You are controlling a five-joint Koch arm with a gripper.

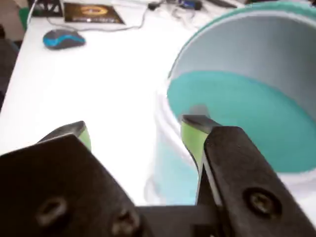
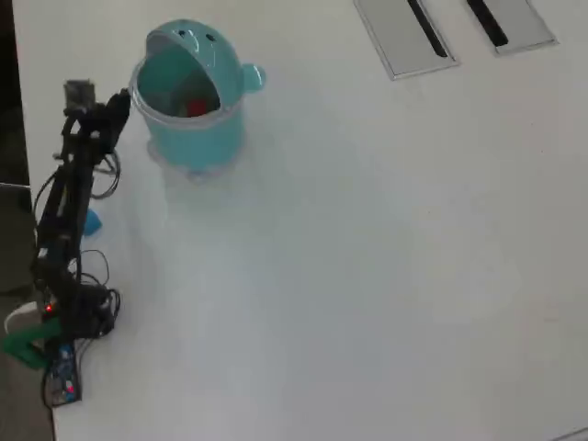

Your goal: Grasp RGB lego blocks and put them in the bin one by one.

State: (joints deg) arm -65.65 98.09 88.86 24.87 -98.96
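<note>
The wrist view rides just behind my gripper [image 1: 136,133] and looks forward along my two fingers [image 1: 195,136], which fill the lower frame. It sits very near the bin [image 1: 247,118], facing its open mouth at a slant, with the far table [image 1: 108,74] behind; focus is soft, so the far clutter is uncertain. The overhead view hangs high above the table [image 2: 367,257], looking straight down, with my arm [image 2: 69,202] along its left edge. Both views share the bin [image 2: 188,101] and the white surface around it.
</note>
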